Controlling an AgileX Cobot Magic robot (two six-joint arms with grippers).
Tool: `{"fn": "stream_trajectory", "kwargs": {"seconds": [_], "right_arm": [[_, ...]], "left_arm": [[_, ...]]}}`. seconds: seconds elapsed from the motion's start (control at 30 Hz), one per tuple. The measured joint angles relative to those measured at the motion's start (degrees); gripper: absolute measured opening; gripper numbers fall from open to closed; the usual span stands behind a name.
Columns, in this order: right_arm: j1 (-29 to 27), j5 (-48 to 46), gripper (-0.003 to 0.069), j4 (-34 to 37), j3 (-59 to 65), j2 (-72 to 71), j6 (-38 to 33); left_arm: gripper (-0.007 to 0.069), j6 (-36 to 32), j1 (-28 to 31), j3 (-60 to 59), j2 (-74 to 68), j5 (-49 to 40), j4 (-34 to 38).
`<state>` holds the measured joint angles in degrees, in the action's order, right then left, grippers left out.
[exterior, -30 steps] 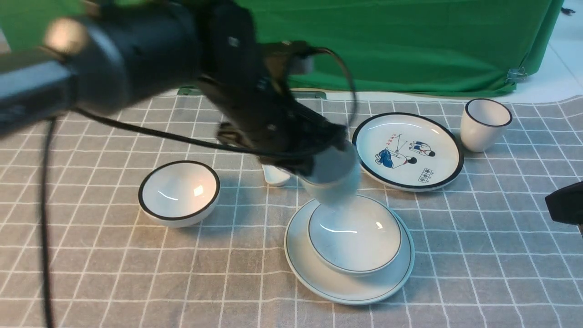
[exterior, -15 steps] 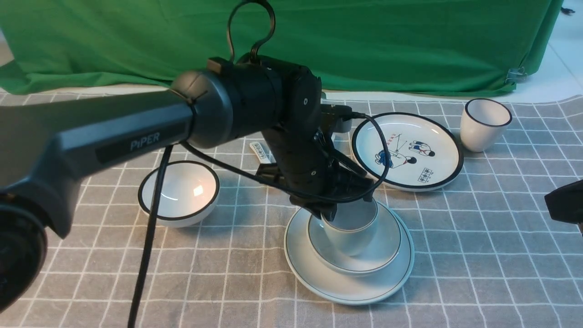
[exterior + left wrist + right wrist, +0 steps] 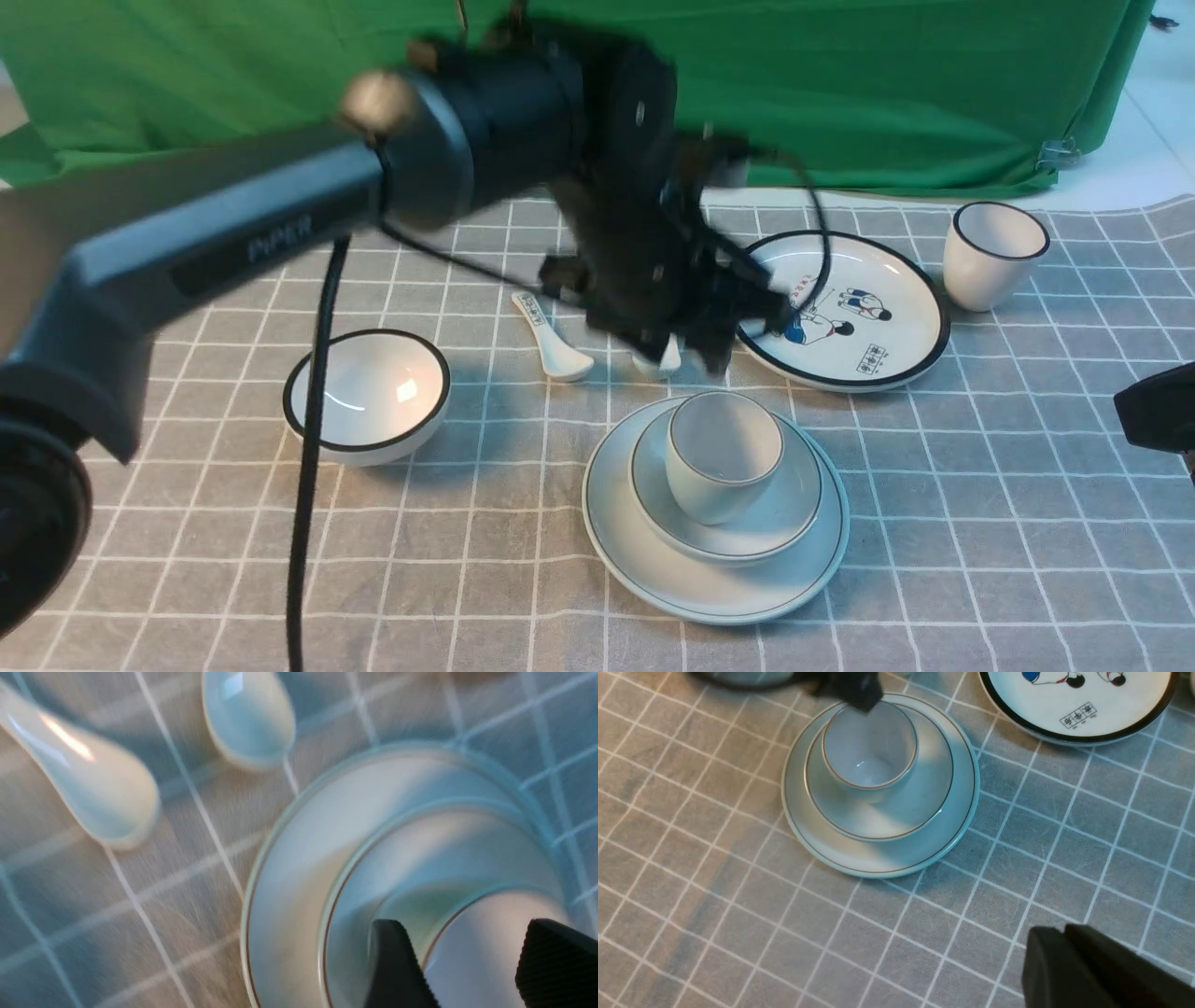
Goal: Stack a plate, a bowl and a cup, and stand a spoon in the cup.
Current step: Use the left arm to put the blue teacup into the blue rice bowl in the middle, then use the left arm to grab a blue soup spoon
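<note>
Far left on my front view, the left arm (image 3: pixel 233 233) fills the frame, smeared by blur. Its cable (image 3: pixel 313 523) drops across the left edge of the black-rimmed bowl (image 3: pixel 367 397). Next comes the printed spoon (image 3: pixel 551 338), lying on the checked cloth (image 3: pixel 467 560).

Just right of it, the left gripper (image 3: pixel 695 350) hangs beyond the stack, too blurred here for me to read. My left wrist view shows its fingers (image 3: pixel 397 970) spread apart and holding nothing, with the cup's mouth showing between them. The spoon (image 3: pixel 661 359) is mostly hidden behind that gripper. Only a pale bit shows on the cloth, just beyond the plate's far rim.

Near the middle, the cup (image 3: pixel 724 455) stands upright in the bowl (image 3: pixel 794 509), and the bowl sits on the plate (image 3: pixel 625 541).

Farther right and back lies the cartoon plate (image 3: pixel 868 317), its left edge covered by the gripper. The black-rimmed cup (image 3: pixel 994 254) stands upright beside it.

At the right edge, the right gripper (image 3: pixel 1158 420) is only a dark corner cut off by the frame. The right wrist view adds just a dark block, so I cannot tell how its fingers are set.
</note>
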<state>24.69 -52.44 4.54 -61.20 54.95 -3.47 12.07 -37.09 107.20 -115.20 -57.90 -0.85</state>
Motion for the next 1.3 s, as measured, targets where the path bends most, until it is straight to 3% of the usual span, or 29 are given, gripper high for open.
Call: {"fn": "stream_trajectory", "kwargs": {"seconds": [0.13, 0.4, 0.93, 1.3], "right_arm": [[0.0, 0.0, 0.007, 0.0, 0.0, 0.0, 0.0], [0.0, 0.0, 0.007, 0.0, 0.0, 0.0, 0.0], [0.0, 0.0, 0.0085, -0.1, 0.0, 0.0, -0.7], [0.0, 0.0, 0.0088, -0.1, 0.0, 0.0, -1.1]], "left_arm": [[0.0314, 1.8, 0.5, 9.6, -0.9, 0.0, -3.8], [0.0273, -1.9, 7.4, 24.1, -14.2, 0.0, 5.2], [0.0437, -11.8, 9.7, 30.2, -27.2, 4.4, 6.0], [0.0447, -12.5, 9.7, 30.2, -30.2, 4.1, 4.5]]}}
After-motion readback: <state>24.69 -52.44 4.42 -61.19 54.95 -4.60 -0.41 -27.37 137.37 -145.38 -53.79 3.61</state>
